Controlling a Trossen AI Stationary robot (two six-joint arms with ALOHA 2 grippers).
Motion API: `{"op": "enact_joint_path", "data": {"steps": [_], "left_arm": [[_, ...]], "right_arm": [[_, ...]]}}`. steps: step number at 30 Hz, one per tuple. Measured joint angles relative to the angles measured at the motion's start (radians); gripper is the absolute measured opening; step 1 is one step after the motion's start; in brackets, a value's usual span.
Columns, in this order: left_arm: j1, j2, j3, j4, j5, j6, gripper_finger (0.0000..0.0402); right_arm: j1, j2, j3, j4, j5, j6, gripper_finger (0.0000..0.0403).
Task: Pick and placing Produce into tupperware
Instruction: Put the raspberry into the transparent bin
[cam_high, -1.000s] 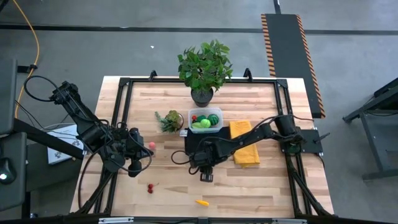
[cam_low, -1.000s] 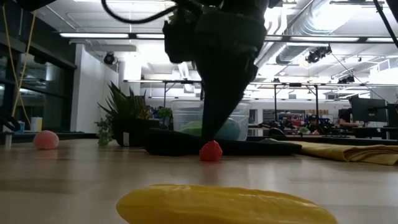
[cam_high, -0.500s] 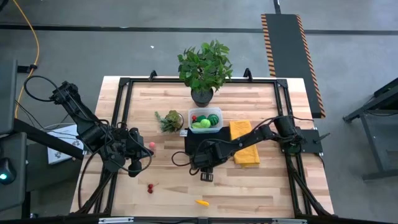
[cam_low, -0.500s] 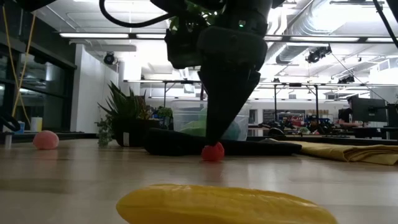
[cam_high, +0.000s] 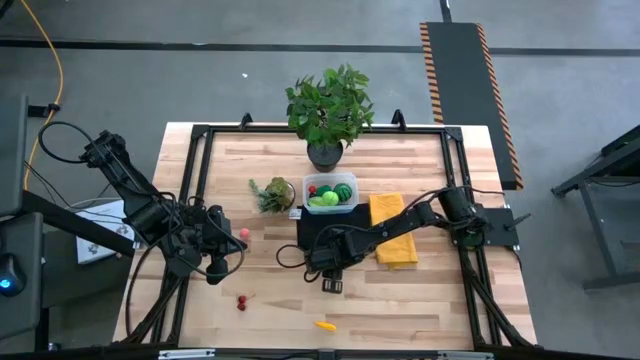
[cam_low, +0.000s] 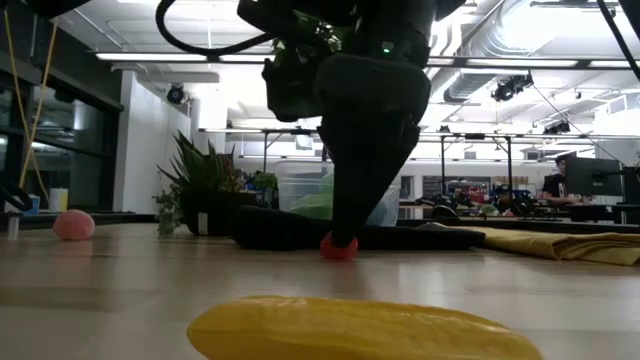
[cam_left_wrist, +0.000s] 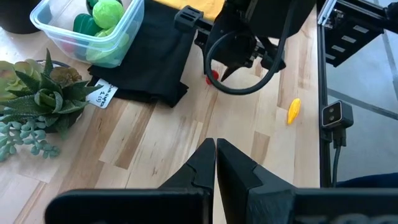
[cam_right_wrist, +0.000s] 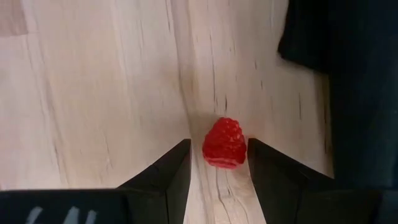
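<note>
A grey concrete floor (cam_high: 150, 90) surrounds the scene, with a black-and-orange striped ramp (cam_high: 468, 95) at about two o'clock from the desk; the low view looks into a bright hall with ceiling lights and pipes. The pale wooden desk (cam_high: 260, 295) carries a black frame along its edges. At twelve o'clock on it stands a big leafy potted plant (cam_high: 329, 108). Just below that, near the centre, the clear tupperware (cam_high: 331, 193) holds green balls and leafy pieces, resting against a black cloth (cam_high: 312, 232), with a yellow cloth (cam_high: 392, 228) at its three o'clock and a small spiky plant (cam_high: 273, 193) at its nine o'clock. The right gripper (cam_right_wrist: 219, 163) is down at the desk centre, its fingers narrowly parted on either side of a red raspberry (cam_right_wrist: 224, 143) lying on the wood. The left gripper (cam_left_wrist: 216, 155) waits at nine o'clock, fingers pressed together. Loose produce remains: a pink piece (cam_high: 243, 233), red cherries (cam_high: 241, 301) and a yellow piece (cam_high: 325, 325) toward six o'clock.
</note>
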Motion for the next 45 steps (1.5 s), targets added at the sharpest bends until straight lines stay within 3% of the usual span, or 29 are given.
{"op": "enact_joint_path", "data": {"steps": [15, 27, 37, 45], "left_arm": [[0.0, 0.0, 0.0, -0.006, 0.0, 0.0, 0.0005], [0.0, 0.0, 0.0, -0.006, 0.0, 0.0, 0.0005], [0.0, 0.0, 0.0, -0.006, 0.0, 0.0, 0.0005], [0.0, 0.0, 0.0, -0.008, 0.001, -0.001, 0.0005]], "right_arm": [[0.0, 0.017, 0.0, 0.016, -0.015, 0.014, 0.0148], [0.0, 0.017, 0.0, 0.017, -0.013, 0.014, 0.0092], [0.0, 0.009, 0.001, 0.014, 0.015, 0.029, 0.0088], [0.0, -0.077, 0.002, -0.027, 0.114, 0.064, 0.0088]]}}
